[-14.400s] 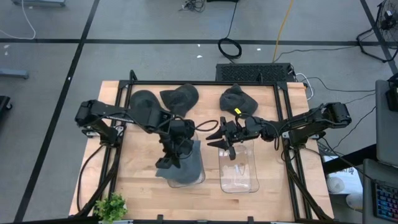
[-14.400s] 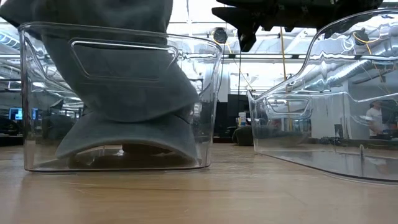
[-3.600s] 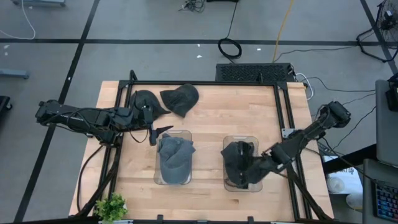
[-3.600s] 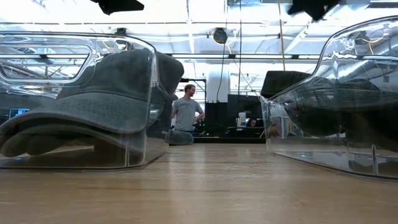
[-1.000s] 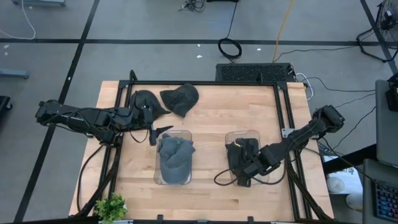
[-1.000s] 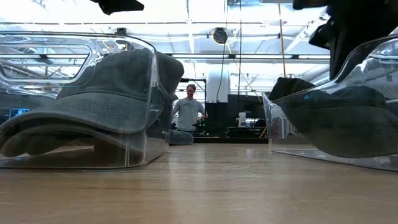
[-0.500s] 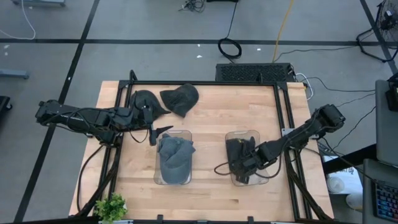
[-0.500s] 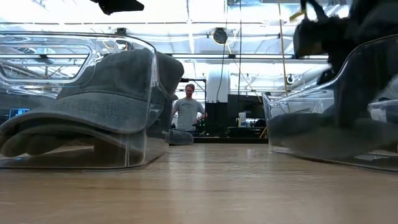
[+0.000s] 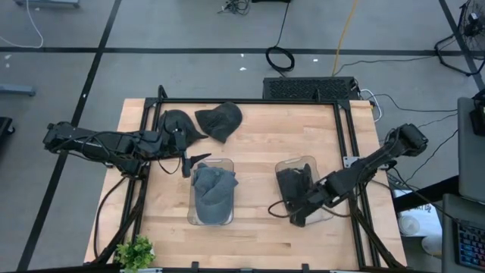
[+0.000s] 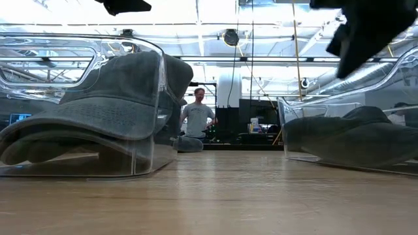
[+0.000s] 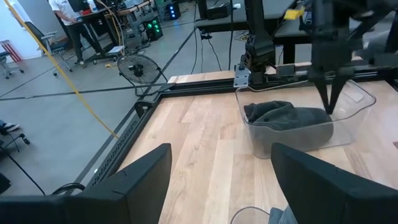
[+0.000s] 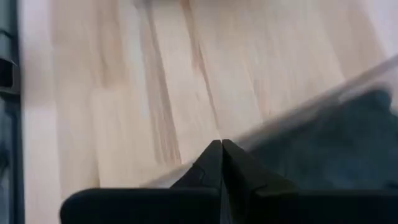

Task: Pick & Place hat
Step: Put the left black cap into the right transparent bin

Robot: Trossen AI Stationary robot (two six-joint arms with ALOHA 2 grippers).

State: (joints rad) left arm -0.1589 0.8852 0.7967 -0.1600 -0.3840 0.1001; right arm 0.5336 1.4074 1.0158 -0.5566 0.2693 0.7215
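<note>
Your right claw is clenched, fingers pressed together with nothing between them, as the right wrist view shows. It hangs at the near left corner of the right bin, tip about over the rim; from above you cannot tell whether it touches. In the low view it shows as a dark shape above that bin.

A dark hat lies inside the right bin, slumped low on the floor of it. From bin centre, your claw sits at roughly 6 to 7 o'clock.

At 9 o'clock from there, well apart, the left bin holds a grey hat, which fills it and presses against the clear wall.

Your left claw is released, fingers spread with nothing in them, parked just off the left bin's far left corner, at about 11 o'clock from it. Its wrist view looks across the table toward the right bin.

Two more dark hats lie loose on the table at 12 o'clock of the left bin: one beside the left arm, the other just beside it, edges touching or nearly so.

A potted plant sits at the table's near left corner. A person stands in the room beyond.
</note>
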